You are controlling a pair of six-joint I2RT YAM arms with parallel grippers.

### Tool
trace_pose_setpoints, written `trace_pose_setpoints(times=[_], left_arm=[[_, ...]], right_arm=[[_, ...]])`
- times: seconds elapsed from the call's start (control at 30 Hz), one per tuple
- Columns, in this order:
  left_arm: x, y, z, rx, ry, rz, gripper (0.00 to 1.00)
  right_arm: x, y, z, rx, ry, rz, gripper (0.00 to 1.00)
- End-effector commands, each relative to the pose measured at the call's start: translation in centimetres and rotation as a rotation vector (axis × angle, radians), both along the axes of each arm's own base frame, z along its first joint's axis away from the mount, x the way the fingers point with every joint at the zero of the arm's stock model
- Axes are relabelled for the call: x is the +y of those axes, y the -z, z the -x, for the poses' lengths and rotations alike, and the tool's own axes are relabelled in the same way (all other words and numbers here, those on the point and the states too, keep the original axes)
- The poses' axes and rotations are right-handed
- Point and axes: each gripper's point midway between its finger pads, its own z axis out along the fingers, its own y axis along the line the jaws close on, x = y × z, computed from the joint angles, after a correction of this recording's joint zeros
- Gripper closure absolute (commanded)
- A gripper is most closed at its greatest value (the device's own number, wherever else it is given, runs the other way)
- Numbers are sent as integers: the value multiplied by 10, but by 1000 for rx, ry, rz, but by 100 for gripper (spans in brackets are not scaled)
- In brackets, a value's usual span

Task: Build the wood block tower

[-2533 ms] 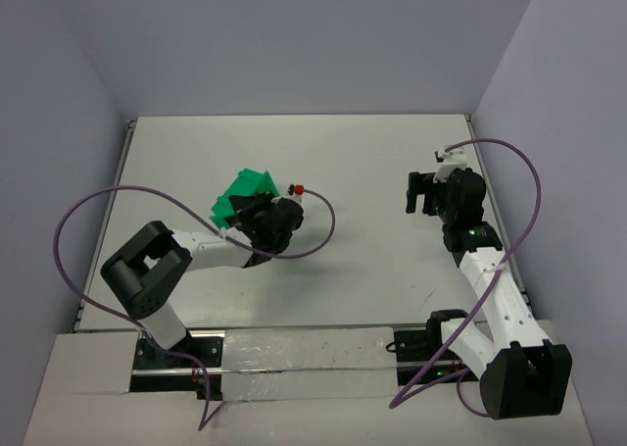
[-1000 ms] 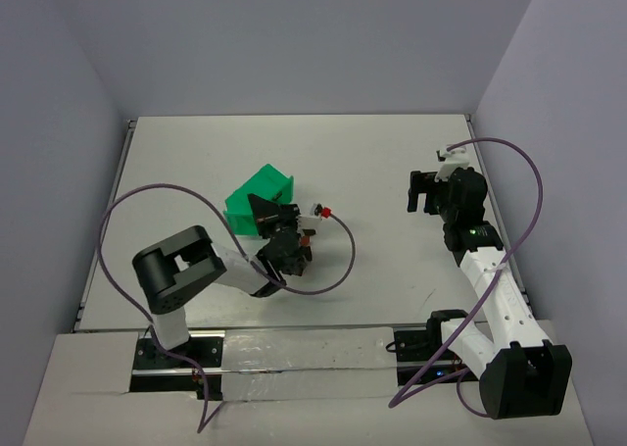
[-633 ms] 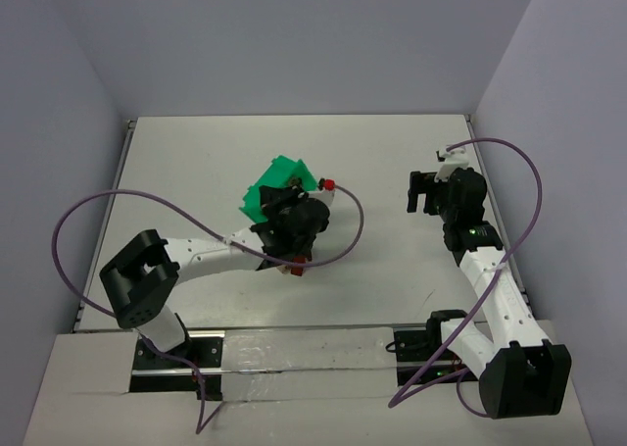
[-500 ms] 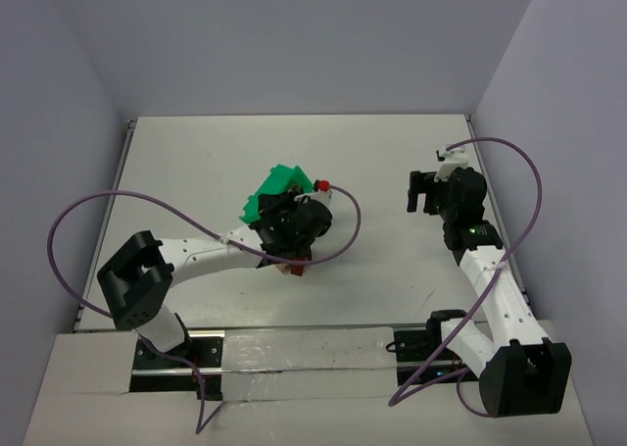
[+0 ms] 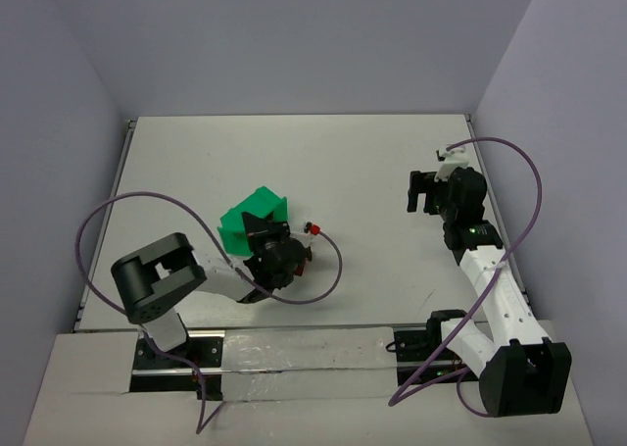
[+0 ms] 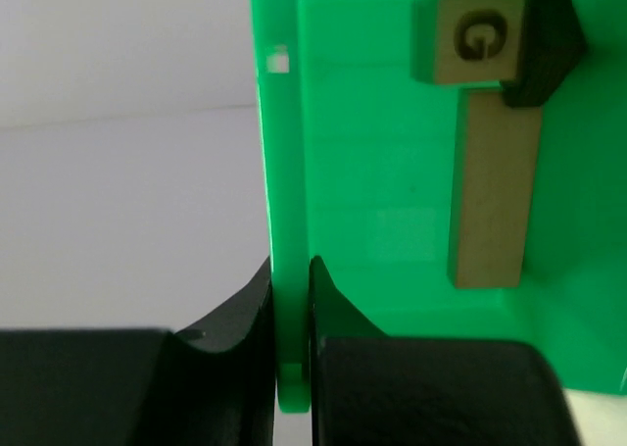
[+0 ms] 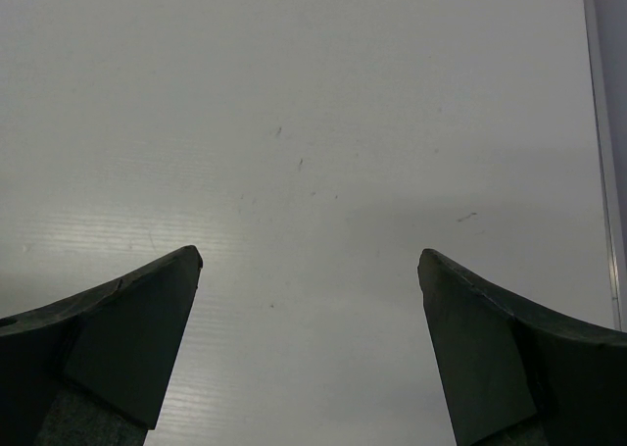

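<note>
Three wooden blocks (image 6: 495,191) lie in the green tray (image 6: 372,172), just past the left gripper (image 6: 292,270) pinching its wall. The right gripper (image 7: 310,258) stands spread, well apart.

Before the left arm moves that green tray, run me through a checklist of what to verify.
1. The left gripper is shut on the green tray wall: ok.
2. The G block, long tan block and dark wedge lie inside the tray: ok.
3. Tray resting flat on the table: cannot tell.
4. The right gripper is open and holds nothing: ok.
5. The right gripper is well apart from the tray: ok.
</note>
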Motion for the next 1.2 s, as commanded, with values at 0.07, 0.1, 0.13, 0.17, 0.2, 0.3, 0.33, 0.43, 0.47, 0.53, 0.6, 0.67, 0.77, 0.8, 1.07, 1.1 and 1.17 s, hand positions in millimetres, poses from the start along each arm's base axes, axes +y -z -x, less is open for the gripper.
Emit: trace_pose_setpoints(times=[0.07, 0.1, 0.13, 0.17, 0.2, 0.3, 0.33, 0.43, 0.47, 0.53, 0.6, 0.67, 0.77, 0.8, 1.07, 1.1, 1.17], left_arm=[[-6, -66, 11, -247, 33, -42, 100], [-11, -66, 13, -249, 50, -43, 100], [-17, -67, 14, -252, 68, -46, 100], [-20, -69, 13, -258, 73, -40, 100], [-23, -70, 13, -260, 76, -42, 100], [-28, -75, 11, -265, 83, -58, 100], [-29, -76, 10, -267, 85, -61, 100], [-34, -79, 9, -272, 90, -70, 100], [-36, -81, 8, -275, 93, -70, 100], [-41, -83, 7, -283, 105, -80, 100], [-47, -82, 7, -276, 110, -105, 100], [-55, -80, 7, -282, 146, -134, 100], [-56, -76, 6, -272, 158, -193, 100], [-55, -76, 5, -271, 159, -204, 100], [-37, -88, -4, -298, 189, -319, 100], [-36, -91, -5, -306, 194, -335, 100], [-31, -93, -7, -307, 199, -372, 100]], right_arm=[[-1, -27, -8, -64, 0, -3, 0], [-1, -27, -8, -62, 2, -3, 0], [-1, -26, -8, -60, 4, -2, 0], [-2, -27, -8, -64, 7, 0, 0], [-3, -27, -7, -66, 9, 2, 0], [-3, -27, -6, -70, 8, 4, 0], [-3, -28, -7, -70, 7, 4, 0], [-2, -27, -8, -65, 4, 1, 0], [-2, -27, -8, -63, 3, 0, 0], [-1, -27, -8, -63, 1, 1, 0], [-2, -27, -8, -63, 1, 1, 0], [-1, -26, -9, -62, -1, -1, 0], [-1, -27, -7, -60, -6, 2, 0], [0, -27, -7, -62, -9, 4, 0], [3, -28, -6, -65, -35, 8, 0], [3, -27, -6, -62, -36, 9, 0], [3, -26, -6, -59, -36, 10, 0]])
